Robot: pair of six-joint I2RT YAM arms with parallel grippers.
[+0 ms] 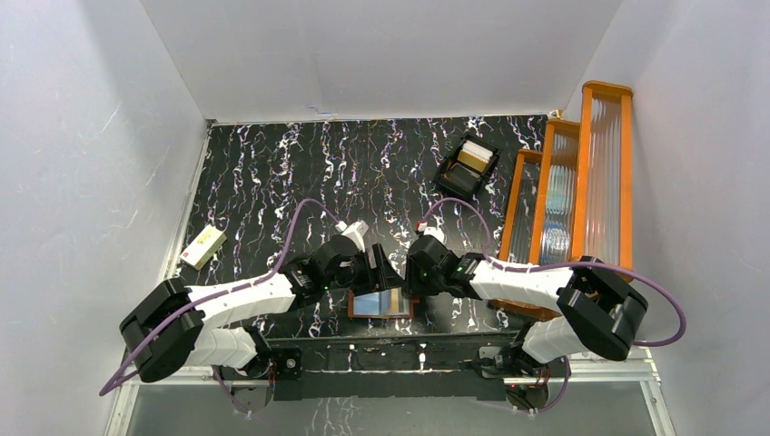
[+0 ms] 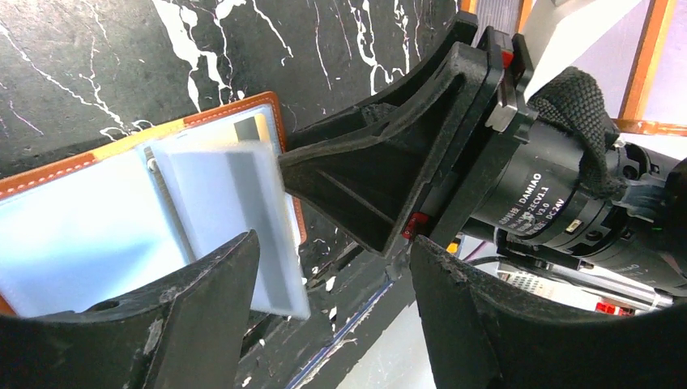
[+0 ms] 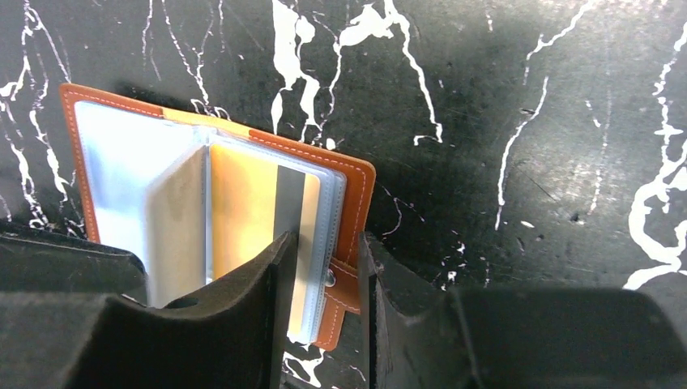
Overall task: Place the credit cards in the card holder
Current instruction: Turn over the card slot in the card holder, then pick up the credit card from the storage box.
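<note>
The card holder [image 1: 381, 303] lies open near the table's front edge, its reddish-brown cover [image 3: 356, 182] down and pale pockets up. A yellow-orange card with a dark stripe [image 3: 251, 215] sits in a right-hand pocket. One pocket leaf [image 2: 235, 211] stands up and holds a pale card with a grey stripe. My right gripper [image 3: 326, 241] is part open over the holder's right edge, one finger on the pockets and one outside the cover by the snap tab. My left gripper [image 2: 334, 243] is part open and empty, just above the holder's right part. Both grippers meet over the holder in the top view [image 1: 395, 272].
A black compartmented tray [image 1: 467, 166] with pale items stands at the back right. A cream box [image 1: 202, 246] lies at the left edge. Orange-framed ribbed racks [image 1: 563, 191] stand along the right side. The table's front edge [image 2: 356, 324] runs close below the holder.
</note>
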